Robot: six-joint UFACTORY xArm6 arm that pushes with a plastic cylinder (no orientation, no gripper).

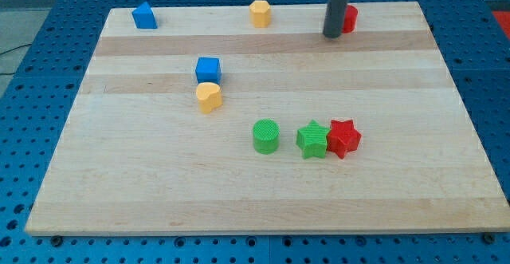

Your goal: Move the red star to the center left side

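The red star [344, 138] lies right of the board's middle, touching a green star [312, 140] on its left. My tip [332, 35] stands near the view's top, far above the red star, right next to a red block [349, 18] that the rod partly hides.
A green cylinder [265, 135] sits left of the green star. A blue cube [208, 70] and a yellow block [209, 97] touch at centre left. A blue block [144, 15] and a yellow hexagon-like block [260, 13] sit at the top edge of the wooden board [119, 184].
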